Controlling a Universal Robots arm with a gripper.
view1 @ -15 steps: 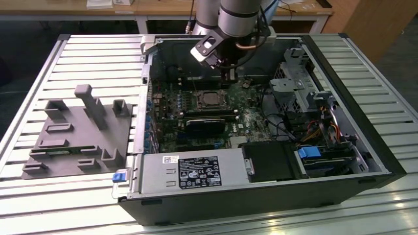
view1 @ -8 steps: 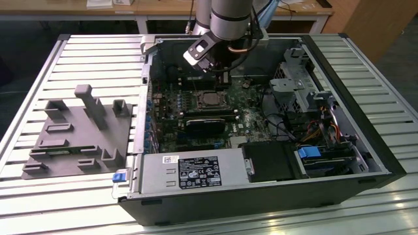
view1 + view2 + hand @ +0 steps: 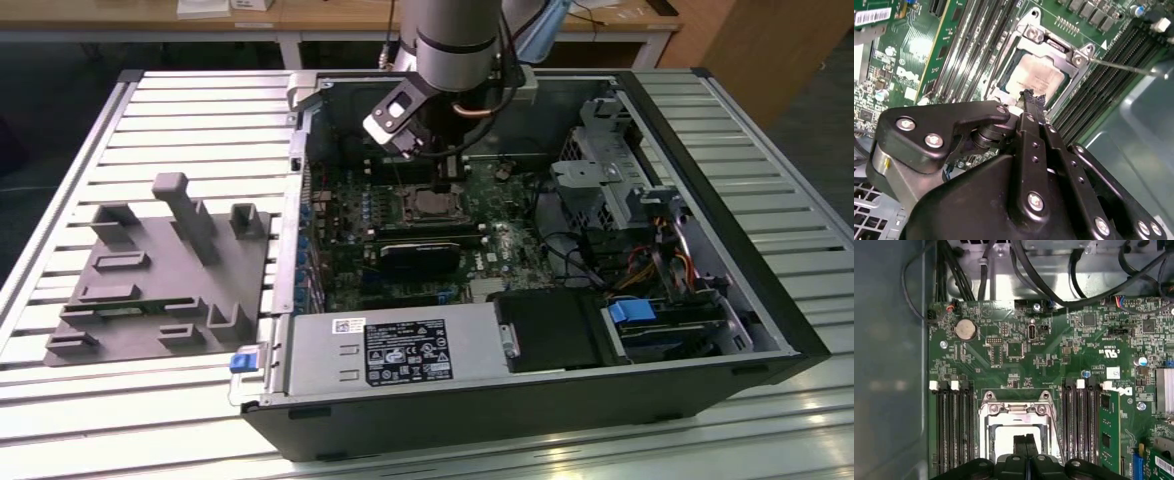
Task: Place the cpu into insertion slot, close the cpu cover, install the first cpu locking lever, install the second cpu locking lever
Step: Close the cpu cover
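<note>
Tool (image 3: 1032, 100) pinched narrow, empty, tip on cpu cover (image 3: 1059, 50) edge, probably pressing it flat over the seated cpu (image 3: 1036, 75). Locking lever (image 3: 1124, 66) looks unlatched, sticking out sideways.

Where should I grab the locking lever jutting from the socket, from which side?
I'd take the locking lever near its free end, from above, jaws astride it: the thin rod juts clear over the memory slots there, its root crowded by the cpu cover.

Little readable txt; pwr-supply sticker (image 3: 407, 352) too small.
</note>
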